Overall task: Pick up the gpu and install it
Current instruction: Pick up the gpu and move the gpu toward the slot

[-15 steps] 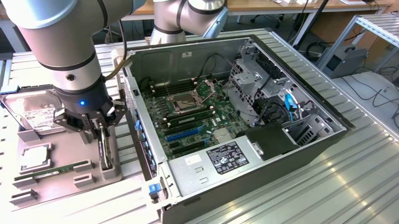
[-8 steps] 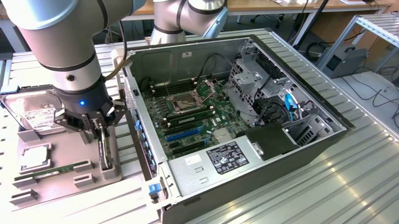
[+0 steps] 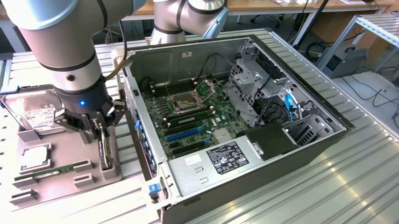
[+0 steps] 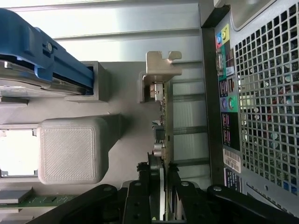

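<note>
- Squeezes the gpu [image 4: 164, 121] from both sides with the gripper [image 4: 161, 170] (snug grip, it seems).
- Stands on edge in the gray holder [image 3: 112, 172], easy to grab.
- Sits just beside the open computer case [image 3: 181, 60].

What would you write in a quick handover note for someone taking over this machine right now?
Gripper: down over the gpu, straddling its upper edge. It is clamped.
The gpu stands edge-on in the gray holder, beside the open computer case.
Done: the gripper is at the card.
Left: the card is not yet lifted out, and not yet on the motherboard.
</note>
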`<state>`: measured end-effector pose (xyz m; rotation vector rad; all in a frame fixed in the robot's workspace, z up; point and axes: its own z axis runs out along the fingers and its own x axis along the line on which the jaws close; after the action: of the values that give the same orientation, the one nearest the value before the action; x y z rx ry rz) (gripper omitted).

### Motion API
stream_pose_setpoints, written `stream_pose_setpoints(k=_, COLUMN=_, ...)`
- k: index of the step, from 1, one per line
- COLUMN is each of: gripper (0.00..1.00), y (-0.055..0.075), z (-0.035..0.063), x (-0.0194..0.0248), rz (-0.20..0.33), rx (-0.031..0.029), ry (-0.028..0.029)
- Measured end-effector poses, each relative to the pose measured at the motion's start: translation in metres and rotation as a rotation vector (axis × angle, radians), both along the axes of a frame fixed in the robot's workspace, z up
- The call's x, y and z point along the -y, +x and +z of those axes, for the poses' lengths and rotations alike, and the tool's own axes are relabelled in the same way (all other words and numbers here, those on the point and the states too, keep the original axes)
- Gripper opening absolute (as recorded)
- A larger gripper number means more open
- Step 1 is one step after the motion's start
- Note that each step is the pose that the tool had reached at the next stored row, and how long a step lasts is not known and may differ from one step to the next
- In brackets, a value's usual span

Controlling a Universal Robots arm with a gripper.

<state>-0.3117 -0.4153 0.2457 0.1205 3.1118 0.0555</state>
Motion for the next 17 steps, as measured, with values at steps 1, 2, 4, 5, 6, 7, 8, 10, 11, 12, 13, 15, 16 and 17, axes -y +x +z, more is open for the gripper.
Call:
stream_pose_setpoints(k=1, gripper=0.27, y=0.0, z=0.001, x=0.0001, rz=0.0, rx=-0.0005, ry=-0.0005)
stream_pose_setpoints(k=2, gripper=0.27, y=0.0, z=0.0016, x=0.0001, rz=0.0, rx=-0.0003, ry=-0.0003)
stream_pose_setpoints(k=4, gripper=0.27, y=0.0, z=0.0027, x=0.0, rz=0.0, rx=-0.0004, ry=-0.0004)
stream_pose_setpoints(k=5, gripper=0.27, y=-0.0001, z=0.0034, x=0.0001, rz=0.0, rx=-0.0006, ry=-0.0005)
stream_pose_setpoints(k=6, gripper=0.27, y=-0.0001, z=0.0038, x=0.0001, rz=0.0, rx=-0.0005, ry=-0.0005)
stream_pose_setpoints(k=7, gripper=0.27, y=0.0, z=0.0041, x=0.0, rz=0.0, rx=-0.0004, ry=-0.0004)
stream_pose_setpoints(k=8, gripper=0.27, y=0.0, z=0.0041, x=0.0, rz=0.0, rx=-0.0001, ry=-0.0001)
stream_pose_setpoints(k=10, gripper=0.27, y=-0.0001, z=0.0046, x=0.0001, rz=0.0, rx=-0.0005, ry=-0.0004)
stream_pose_setpoints(k=11, gripper=0.27, y=-0.0001, z=0.0049, x=0.0, rz=0.0, rx=-0.0004, ry=-0.0004)
stream_pose_setpoints(k=12, gripper=0.27, y=-0.0001, z=0.0052, x=0.0001, rz=0.0, rx=-0.0006, ry=-0.0005)
stream_pose_setpoints(k=13, gripper=0.27, y=0.0, z=0.0053, x=0.0001, rz=0.0, rx=-0.0004, ry=-0.0004)
stream_pose_setpoints(k=15, gripper=0.27, y=-0.0001, z=0.0057, x=0.0, rz=0.0, rx=-0.0004, ry=-0.0004)
stream_pose_setpoints(k=16, gripper=0.27, y=-0.0001, z=0.0059, x=0.0001, rz=0.0, rx=-0.0004, ry=-0.0004)
stream_pose_setpoints(k=17, gripper=0.27, y=-0.0001, z=0.0062, x=0.0001, rz=0.0, rx=-0.0005, ry=-0.0004)
